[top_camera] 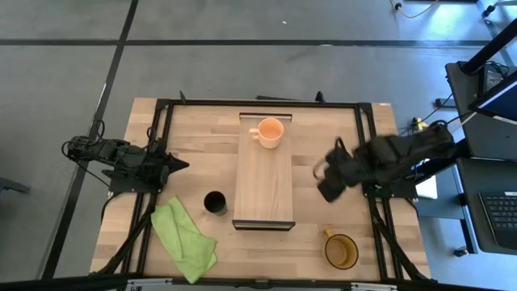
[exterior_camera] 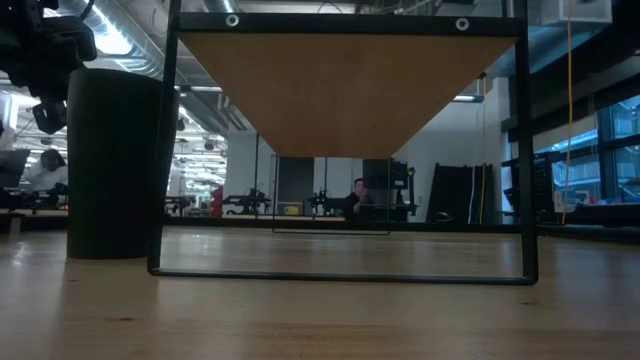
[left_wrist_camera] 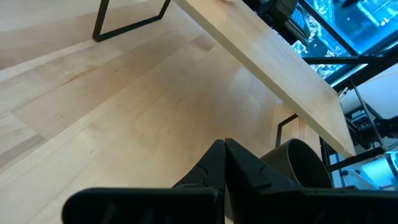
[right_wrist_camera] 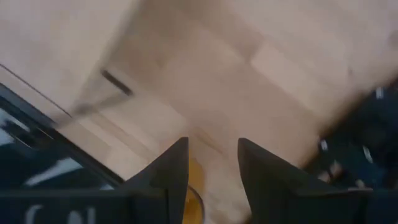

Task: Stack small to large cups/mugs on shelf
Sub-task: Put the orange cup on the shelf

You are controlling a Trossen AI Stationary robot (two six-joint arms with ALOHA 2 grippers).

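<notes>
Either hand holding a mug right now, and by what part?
Nothing is held. The right hand is open and empty over the table; the left hand is shut on nothing beside the black cup.

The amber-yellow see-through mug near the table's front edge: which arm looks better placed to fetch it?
The right arm, probably. Its tool hangs open over the table on the same side of the light-wood shelf board as the amber-yellow mug. The left tool, shut, sits across the board.

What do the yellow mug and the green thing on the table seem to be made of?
The yellow mug looks like tinted glass or clear plastic: its amber wall seems see-through and slightly glossy, though the pictures leave open which.

The green thing is probably a soft cloth, perhaps microfibre: it lies crumpled in folds, with a matte surface.
</notes>
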